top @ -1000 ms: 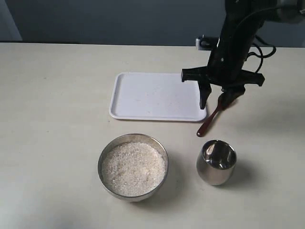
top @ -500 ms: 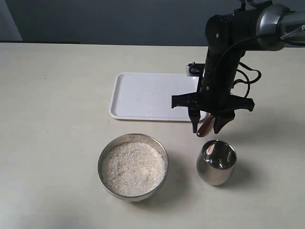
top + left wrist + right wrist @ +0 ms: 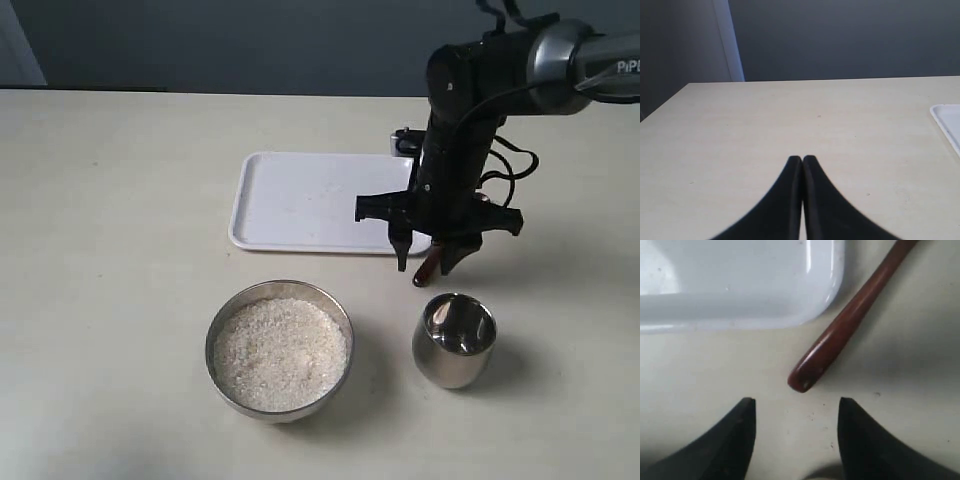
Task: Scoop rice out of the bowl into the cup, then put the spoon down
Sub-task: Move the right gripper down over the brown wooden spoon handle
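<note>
The steel bowl (image 3: pixel 216 330) holds a heap of white rice (image 3: pixel 280 352) near the table's front. To its right stands the small steel cup (image 3: pixel 455 339), with no rice visible inside. The dark wooden spoon (image 3: pixel 429 268) (image 3: pixel 850 322) lies on the table beside the tray's corner, its handle end towards the cup. My right gripper (image 3: pixel 424 262) (image 3: pixel 796 407) hangs open low over that handle end, one finger on each side of it, touching nothing. My left gripper (image 3: pixel 802 160) is shut and empty over bare table, and does not show in the exterior view.
A white tray (image 3: pixel 300 200) (image 3: pixel 740 285) lies behind the bowl, and the spoon rests just off its near right corner. The right arm's cables (image 3: pixel 510 165) hang behind the gripper. The cup stands close in front of the right gripper.
The right gripper has come down and towards the front left, from above the spoon's bowl end to low over its handle end. The spoon, bowl and cup have stayed put.
</note>
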{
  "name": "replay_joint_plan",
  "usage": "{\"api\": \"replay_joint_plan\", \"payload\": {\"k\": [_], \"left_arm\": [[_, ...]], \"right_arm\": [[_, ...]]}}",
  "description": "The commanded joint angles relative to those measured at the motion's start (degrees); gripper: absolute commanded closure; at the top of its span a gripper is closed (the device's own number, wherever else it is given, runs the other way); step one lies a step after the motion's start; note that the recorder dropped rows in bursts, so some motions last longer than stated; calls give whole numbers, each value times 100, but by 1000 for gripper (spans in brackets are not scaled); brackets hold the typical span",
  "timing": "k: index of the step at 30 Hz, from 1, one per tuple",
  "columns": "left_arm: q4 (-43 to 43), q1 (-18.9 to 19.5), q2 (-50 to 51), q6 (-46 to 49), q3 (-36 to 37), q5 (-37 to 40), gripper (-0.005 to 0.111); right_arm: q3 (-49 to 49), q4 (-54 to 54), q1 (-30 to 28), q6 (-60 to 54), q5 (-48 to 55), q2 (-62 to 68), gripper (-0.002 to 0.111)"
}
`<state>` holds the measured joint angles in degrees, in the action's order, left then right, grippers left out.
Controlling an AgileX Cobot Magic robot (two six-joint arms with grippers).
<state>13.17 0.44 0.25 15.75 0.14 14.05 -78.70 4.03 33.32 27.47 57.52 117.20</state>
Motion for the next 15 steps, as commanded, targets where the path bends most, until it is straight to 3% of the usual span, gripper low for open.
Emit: {"api": "replay_joint_plan", "payload": {"k": [1,15], "left_arm": [[-34,1,-25,-18,-14,-61,106],[-34,1,-25,-18,-14,-61,106]], "right_arm": [[22,-71,-10,93,-36,184,59],[22,-465,-10,748,-296,335,59]]}}
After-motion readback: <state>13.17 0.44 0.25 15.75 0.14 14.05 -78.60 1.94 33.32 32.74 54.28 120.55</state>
